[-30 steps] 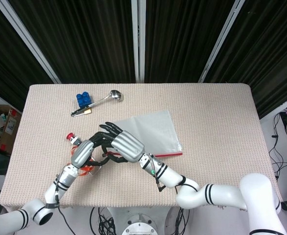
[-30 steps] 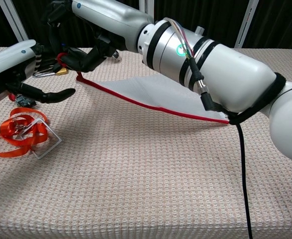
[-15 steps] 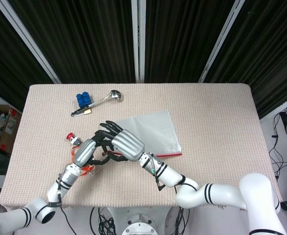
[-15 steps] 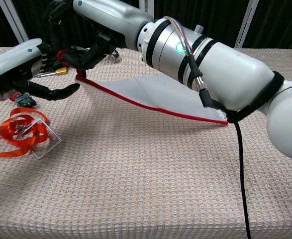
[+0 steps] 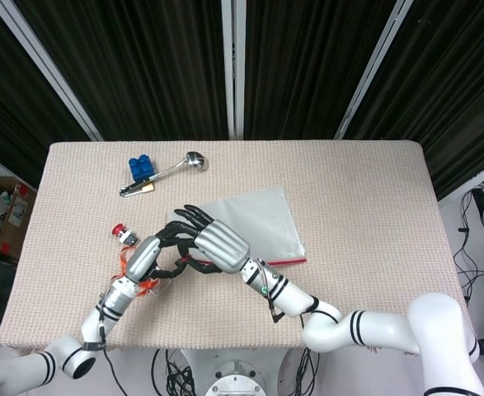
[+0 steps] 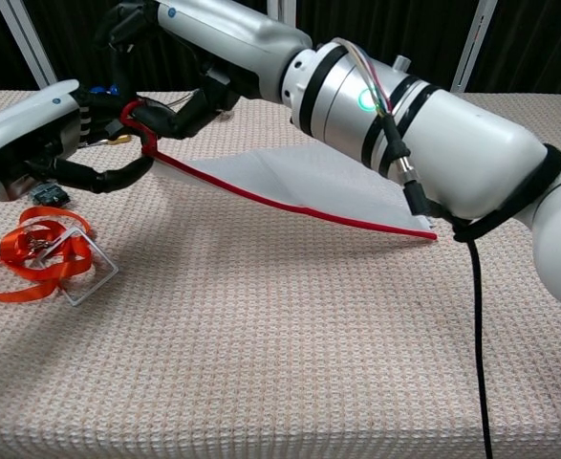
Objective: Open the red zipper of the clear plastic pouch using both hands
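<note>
My right hand [image 6: 180,100] is pinching the pouch [image 6: 299,182] corner by the red zipper [image 6: 290,203], lifting it; my left hand [image 6: 41,143] is curling beside it, grip unclear.

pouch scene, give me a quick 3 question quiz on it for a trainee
1. True or false: the whole clear pouch lies flat on the table.
2. Which item lies nearest the left hand? A) orange ribbon B) spoon C) blue block
3. Fill in: the pouch's zipper is coloured ____.

Key
1. False: its zipper end is lifted where the right hand grips it, and the far end rests on the table.
2. A
3. red
</note>
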